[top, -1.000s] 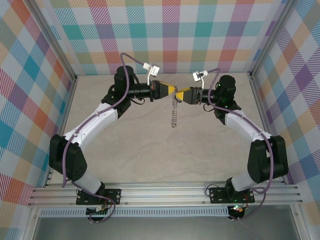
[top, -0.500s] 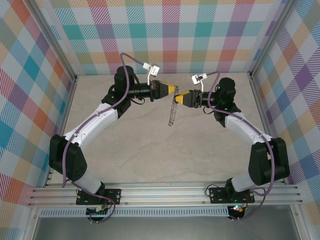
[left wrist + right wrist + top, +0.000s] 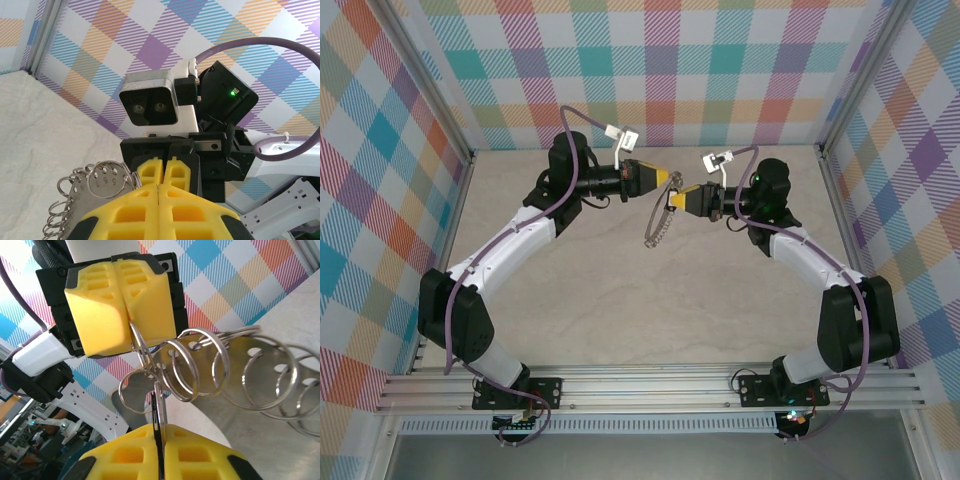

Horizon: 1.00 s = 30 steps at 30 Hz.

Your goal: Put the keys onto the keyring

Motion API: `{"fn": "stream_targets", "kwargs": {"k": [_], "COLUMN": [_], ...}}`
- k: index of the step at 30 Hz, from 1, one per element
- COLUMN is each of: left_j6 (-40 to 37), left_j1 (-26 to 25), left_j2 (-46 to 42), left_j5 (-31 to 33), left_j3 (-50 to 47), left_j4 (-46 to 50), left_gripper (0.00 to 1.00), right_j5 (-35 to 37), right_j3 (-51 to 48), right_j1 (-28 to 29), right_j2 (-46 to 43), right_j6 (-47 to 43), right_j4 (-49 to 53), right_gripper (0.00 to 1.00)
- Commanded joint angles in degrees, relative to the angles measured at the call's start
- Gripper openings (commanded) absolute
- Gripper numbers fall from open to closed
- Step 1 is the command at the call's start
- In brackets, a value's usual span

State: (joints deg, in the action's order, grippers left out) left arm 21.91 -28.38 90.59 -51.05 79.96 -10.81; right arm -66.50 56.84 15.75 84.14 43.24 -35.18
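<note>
Over table [image 3: 620, 300], right fingers [image 3: 130, 455] now seemingly pinch keyring [image 3: 660, 222].

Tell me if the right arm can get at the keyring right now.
Likely yes: the right claw is shut on one loop of the keyring, which hangs in the air between it and the left claw, also gripping it.

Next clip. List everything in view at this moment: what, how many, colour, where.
table: one, beige marbled, floor of the cell
walls: three, pastel checked, around the table
rail: one, grey metal, near edge
keyring: one, silver plate with rings through its holes, hanging above the table's far half
left gripper: one, yellow fingers, shut on the keyring
right gripper: one, yellow fingers, shut on the keyring, facing the left gripper
arms: two, white and black, reaching in from the near edge
</note>
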Motion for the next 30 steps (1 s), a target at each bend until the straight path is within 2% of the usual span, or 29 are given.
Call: {"fn": "stream_targets", "kwargs": {"k": [1,22,25,27,30], "left_j6": [0.92,3.38,3.61,3.62,3.45], "left_j1": [-0.62,-0.8,-0.89,-0.96,-0.96], "left_j2": [-1.87,-3.69,-3.35,-3.22,-3.22], "left_j5": [-0.22,4.6,4.93,5.16,5.51], "left_j3": [0.94,-3.35,-3.59,-3.83,-3.95], "left_j4": [-4.05,-9.31,-9.76,-9.78,-9.68], "left_gripper": [0.0,0.0,0.0,0.0,0.0], "right_j5": [-0.74,2.46,3.63,4.99,6.65], "right_j3": [-0.5,1.74,1.7,1.31,0.69], "right_j1": [0.16,3.37,3.26,3.11,2.32], "right_j2": [-1.03,1.77,1.28,0.29,-1.6], "right_j6": [-0.08,-1.38,-2.31,-3.31,-4.63], "right_j4": [-1.96,2.76,4.34,5.87,8.53], "right_gripper": [0.02,0.04,0.14,0.28,0.42]}}
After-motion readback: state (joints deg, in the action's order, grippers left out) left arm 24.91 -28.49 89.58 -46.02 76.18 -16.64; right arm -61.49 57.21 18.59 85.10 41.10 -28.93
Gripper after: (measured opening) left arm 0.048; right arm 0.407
